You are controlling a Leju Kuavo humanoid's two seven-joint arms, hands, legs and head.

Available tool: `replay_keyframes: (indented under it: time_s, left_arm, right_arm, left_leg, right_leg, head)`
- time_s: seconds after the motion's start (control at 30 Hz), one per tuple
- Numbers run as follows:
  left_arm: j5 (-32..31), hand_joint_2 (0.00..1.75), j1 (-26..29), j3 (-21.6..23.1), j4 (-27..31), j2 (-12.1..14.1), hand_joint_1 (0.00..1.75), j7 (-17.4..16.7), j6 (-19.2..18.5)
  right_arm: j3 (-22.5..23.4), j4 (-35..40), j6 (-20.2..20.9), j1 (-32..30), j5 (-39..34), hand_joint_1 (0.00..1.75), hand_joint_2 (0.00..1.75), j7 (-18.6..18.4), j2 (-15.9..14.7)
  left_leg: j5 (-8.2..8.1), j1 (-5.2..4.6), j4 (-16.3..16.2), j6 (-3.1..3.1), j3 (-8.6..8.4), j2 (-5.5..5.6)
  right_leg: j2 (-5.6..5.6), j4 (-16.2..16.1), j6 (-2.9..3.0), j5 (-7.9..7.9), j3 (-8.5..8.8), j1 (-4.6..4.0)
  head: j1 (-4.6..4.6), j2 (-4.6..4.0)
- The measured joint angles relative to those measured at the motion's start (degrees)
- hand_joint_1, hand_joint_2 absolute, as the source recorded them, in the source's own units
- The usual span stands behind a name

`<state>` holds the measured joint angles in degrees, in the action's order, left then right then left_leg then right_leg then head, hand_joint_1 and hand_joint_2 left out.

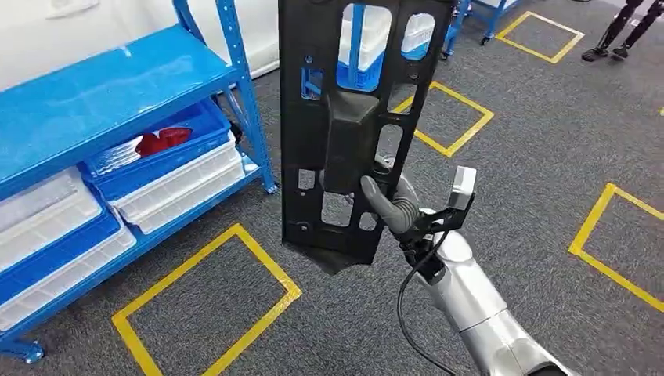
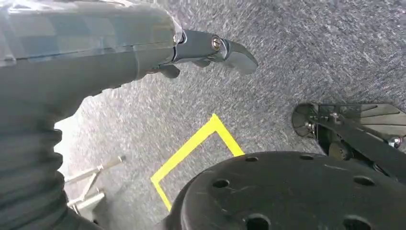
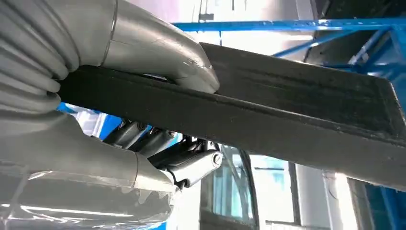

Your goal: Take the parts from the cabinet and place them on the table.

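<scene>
A large black plastic panel [image 1: 344, 117] with several cutouts stands upright in mid-air in front of me. My right hand [image 1: 395, 207] grips it near its lower right edge, thumb across the front. In the right wrist view the thumb [image 3: 163, 52] presses on one face of the panel [image 3: 297, 110] and the darker fingers [image 3: 186, 160] curl under the other face. My left hand [image 2: 95, 57] hangs over the grey carpet, holding nothing, with one finger [image 2: 225, 48] stretched out.
The blue cabinet [image 1: 117, 94] stands at the left with white and blue bins [image 1: 172, 176] on its lower shelves; one bin holds something red [image 1: 162, 141]. Yellow tape squares [image 1: 207, 305] mark the carpet. A person's legs [image 1: 622, 31] show at the far right.
</scene>
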<state>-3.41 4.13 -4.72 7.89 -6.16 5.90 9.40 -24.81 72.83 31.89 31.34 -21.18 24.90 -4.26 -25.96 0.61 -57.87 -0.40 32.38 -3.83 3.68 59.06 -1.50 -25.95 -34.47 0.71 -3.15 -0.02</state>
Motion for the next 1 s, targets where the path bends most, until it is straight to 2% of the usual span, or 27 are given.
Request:
replay_keyframes:
  time_s: [0.03, 0.13, 0.17, 0.2, 0.23, 0.3, 0.33, 0.37, 0.4, 0.43, 0.47, 0.5, 0.53, 0.57, 0.63, 0.67, 0.7, 0.73, 0.77, 0.8, 0.83, 0.87, 0.9, 0.93, 0.97, 1.0]
  left_arm:
    - [0.0, 1.75, 0.0, 0.0, 0.0, 0.0, 0.0, -0.1, 0.1]
    - [-0.1, 1.75, 0.1, 0.0, 0.0, 0.0, 0.0, -0.4, 0.1]
    - [-0.2, 1.75, 0.1, 0.0, 0.0, 0.1, 0.0, -0.5, 0.1]
    - [-0.2, 1.75, -0.1, 0.0, 0.0, 0.1, 0.0, -0.4, 0.1]
    - [-0.2, 1.75, -0.3, 0.0, 0.0, 0.1, 0.0, -0.5, 0.1]
    - [-0.2, 1.75, -0.7, 0.0, 0.0, 0.1, 0.0, -0.6, 0.0]
    - [-0.2, 1.75, -0.8, 0.0, 0.0, 0.1, 0.0, -0.6, 0.0]
    - [-0.2, 1.75, -0.9, 0.0, 0.0, 0.1, 0.0, -0.6, 0.0]
    - [-0.2, 1.75, -0.9, 0.0, 0.0, 0.1, 0.0, -0.6, 0.0]
    - [-0.2, 1.75, -0.9, 0.0, 0.0, 0.1, 0.0, -0.8, 0.0]
    - [-0.2, 1.75, -0.8, 0.0, 0.0, 0.1, 0.0, -0.8, 0.0]
    - [-0.3, 1.75, -0.9, 0.0, 0.0, 0.1, 0.0, -0.9, 0.0]
    - [-0.4, 1.75, -1.0, 0.0, 0.0, 0.1, 0.0, -1.0, 0.0]
    - [-0.4, 1.75, -1.0, 0.0, 0.0, 0.1, 0.0, -1.1, 0.0]
    - [-0.8, 1.75, -1.1, 0.0, 0.0, 0.1, 0.0, -1.4, 0.0]
    - [-0.9, 1.75, -1.1, 0.0, 0.0, -0.2, 0.0, -1.5, -0.2]
    - [-1.0, 1.75, -0.9, 0.0, 0.0, -0.1, 0.0, -1.7, -0.2]
    - [-1.0, 1.75, -0.8, 0.0, 0.0, -0.1, 0.0, -1.8, -0.2]
    - [-1.0, 1.75, -0.8, 0.0, 0.0, -0.1, 0.0, -1.9, -0.2]
    - [-1.0, 1.75, -0.8, 0.0, 0.0, -0.1, 0.0, -2.0, -0.2]
    - [-1.1, 1.75, -0.7, 0.0, 0.0, -0.1, 0.0, -2.1, -0.2]
    - [-1.1, 1.75, -0.7, 0.0, 0.0, -0.1, 0.0, -2.2, -0.2]
    - [-1.2, 1.75, -0.7, 0.0, 0.0, -0.1, 0.0, -2.3, -0.2]
    - [-1.2, 1.75, -0.6, 0.0, 0.0, -0.1, 0.0, -2.3, -0.3]
    - [-1.2, 1.75, -0.6, 0.0, 0.0, -0.1, 0.0, -2.3, -0.3]
    - [-1.2, 1.75, -0.5, 0.0, 0.0, -0.1, 0.0, -2.3, -0.3]
  right_arm:
    - [0.0, 0.0, 0.0, 0.1, -0.1, 1.75, 1.75, 0.0, 0.0]
    - [0.0, -0.2, 0.0, 0.0, -0.1, 1.75, 1.75, 0.0, -0.1]
    - [0.0, -0.2, 0.0, 0.0, -0.1, 1.75, 1.75, 0.1, 0.0]
    - [0.0, -0.2, 0.0, 0.2, -0.2, 1.75, 1.75, 0.1, -0.1]
    - [0.0, -0.2, 0.0, 0.2, -0.2, 1.75, 1.75, 0.1, 0.0]
    - [-0.2, -0.4, 0.0, 0.1, -0.2, 1.75, 1.75, 0.1, 0.1]
    - [-0.2, -0.6, 0.0, 0.0, -0.2, 1.75, 1.75, 0.1, 0.1]
    - [-0.2, -0.8, 0.0, -0.1, -0.2, 1.75, 1.75, 0.1, 0.1]
    - [-0.2, -0.9, 0.0, -0.1, -0.2, 1.75, 1.75, 0.1, 0.1]
    - [-0.2, -0.9, 0.0, -0.1, -0.2, 1.75, 1.75, 0.1, 0.1]
    - [-0.2, -0.9, 0.0, 0.0, -0.2, 1.75, 1.75, 0.1, 0.1]
    - [-0.2, -1.0, 0.0, 0.0, -0.2, 1.75, 1.75, 0.2, 0.1]
    - [-0.2, -1.1, 0.0, 0.0, -0.2, 1.75, 1.75, 0.3, 0.1]
    - [-0.2, -1.2, 0.1, -0.1, -0.2, 1.75, 1.75, 0.3, 0.1]
    - [-0.2, -1.5, 0.1, -0.4, -0.2, 1.75, 1.75, 0.5, 0.0]
    - [-0.2, -1.4, 0.1, -0.5, -0.2, 1.75, 1.75, 0.5, -0.2]
    - [-0.2, -1.4, 0.1, -0.4, -0.3, 1.75, 1.75, 0.7, -0.2]
    - [-0.2, -1.4, 0.1, -0.2, -0.3, 1.75, 1.75, 0.8, -0.2]
    - [-0.2, -1.4, 0.1, -0.3, -0.3, 1.75, 1.75, 0.8, -0.2]
    - [-0.2, -1.5, 0.1, -0.5, -0.2, 1.75, 1.75, 0.8, -0.2]
    - [-0.2, -1.6, 0.1, -0.7, -0.2, 1.75, 1.75, 0.8, -0.2]
    - [-0.2, -1.7, 0.1, -0.9, -0.2, 1.75, 1.75, 0.8, -0.2]
    - [-0.2, -1.7, 0.1, -0.9, -0.2, 1.75, 1.75, 0.8, -0.2]
    - [-0.2, -1.8, 0.1, -0.9, -0.2, 1.75, 1.75, 0.8, -0.4]
    - [-0.2, -1.8, 0.1, -0.8, -0.2, 1.75, 1.75, 0.9, -0.4]
    - [-0.2, -1.8, 0.1, -0.7, -0.2, 1.75, 1.75, 0.9, -0.4]
  left_leg:
    - [-0.08, 0.03, 0.0, -0.35, -0.11, -0.23]
    - [-0.01, -0.01, 0.6, -1.54, -0.58, -1.59]
    - [-0.65, 0.21, -0.1, -1.86, -0.25, -0.22]
    - [-2.46, 0.23, -2.4, -1.81, 0.77, 2.1]
    - [-5.01, 0.14, -6.9, -1.82, 2.7, 3.46]
    - [-8.9, -0.01, -16.5, -1.85, 7.1, 4.29]
    - [-9.24, -0.08, -19.1, -1.73, 8.43, 4.32]
    - [-7.91, -0.15, -18.4, -1.51, 8.35, 4.34]
    - [-5.45, -0.18, -15.1, -1.27, 6.9, 4.5]
    - [-2.64, -0.18, -10.1, -0.98, 4.69, 4.98]
    - [0.09, -0.16, -4.5, -0.57, 2.29, 6.55]
    - [0.06, -0.13, -1.6, -0.01, 1.01, 9.42]
    - [-0.02, 0.05, -0.3, -0.13, 0.6, 9.24]
    - [0.03, -0.15, -0.5, -0.06, 0.71, 8.83]
    - [0.19, -0.34, -0.3, 0.39, 0.54, 7.85]
    - [0.6, 0.37, 0.6, 0.84, 0.25, 6.89]
    - [0.62, 0.32, 0.9, 1.26, -0.07, 5.99]
    - [0.59, 0.28, 0.9, 1.48, -0.18, 5.26]
    - [0.56, 0.19, 0.9, 1.5, -0.19, 4.63]
    - [0.48, 0.14, 0.9, 1.46, -0.19, 3.92]
    - [0.38, 0.14, 0.8, 1.41, -0.17, 3.17]
    - [0.28, 0.14, 0.8, 1.3, -0.24, 2.5]
    - [0.16, 0.14, 0.8, 1.22, -0.35, 1.8]
    - [0.01, 0.14, 0.7, 1.05, -0.51, 1.19]
    - [-0.2, 0.15, 0.7, 0.8, -0.73, 0.64]
    - [-0.43, 0.02, 0.7, 0.44, -0.98, 0.13]
  right_leg:
    - [-0.86, -0.3, 0.76, 0.39, -0.23, 0.0]
    - [-2.32, -0.5, 1.97, 0.57, -0.52, -0.21]
    - [-2.95, -0.8, 2.49, 0.91, -0.18, 0.37]
    - [-3.4, -0.9, 2.84, 1.06, -0.18, 0.35]
    - [-3.82, -0.9, 3.21, 1.12, -0.23, 0.24]
    - [-4.94, -0.9, 3.62, 1.11, -0.24, -0.25]
    - [-5.72, -0.9, 3.67, 1.11, -0.21, -0.46]
    - [-6.68, -0.8, 3.67, 1.11, -0.16, -0.59]
    - [-7.62, -0.6, 3.69, 1.09, -0.12, -0.68]
    - [-8.5, -0.4, 3.68, 1.04, -0.07, -0.73]
    - [-9.32, -0.2, 3.55, 0.95, -0.06, -0.74]
    - [-9.89, -0.1, 3.41, 0.88, -0.32, -0.77]
    - [-10.54, 0.2, 3.08, 0.94, -0.74, -0.79]
    - [-11.24, 0.0, 2.65, 1.19, -1.04, -0.38]
    - [-12.58, -0.5, 1.78, 1.45, -1.31, -0.19]
    - [-12.4, -0.1, 1.58, 1.28, -1.14, -0.46]
    - [-8.69, 1.6, 1.37, 0.1, -1.86, -0.86]
    - [-6.28, 4.9, 1.05, -1.93, -3.57, -0.75]
    - [-4.92, 9.2, 0.74, -4.03, -5.75, -0.52]
    - [-4.32, 13.6, 0.47, -5.76, -8.01, -0.26]
    - [-4.14, 17.0, 0.21, -6.57, -9.89, 0.04]
    - [-3.99, 17.2, 0.03, -5.87, -10.11, 0.26]
    - [-3.81, 14.6, -0.1, -4.01, -8.81, 0.49]
    - [-3.44, 9.6, -0.13, -1.5, -6.19, 0.6]
    - [-2.43, 3.7, -0.05, 0.91, -2.84, 0.59]
    - [-0.34, -0.7, 0.24, 1.13, -0.74, 0.43]
  head:
    - [0.0, 0.0]
    - [0.02, 0.0]
    - [0.0, 0.0]
    - [0.0, 0.0]
    - [0.02, 0.0]
    - [0.0, 0.0]
    - [0.0, 0.0]
    - [0.0, 0.0]
    - [0.0, 0.0]
    - [0.0, 0.0]
    - [0.0, 0.0]
    - [0.0, 0.0]
    - [0.02, 0.0]
    - [0.02, 0.0]
    - [0.0, 0.0]
    - [0.02, 0.0]
    - [0.02, 0.0]
    - [0.0, 0.0]
    - [0.02, 0.0]
    - [0.02, 0.0]
    - [0.02, 0.0]
    - [0.02, 0.0]
    - [0.02, 0.0]
    - [0.02, 0.0]
    - [0.02, 0.0]
    - [0.02, 0.0]
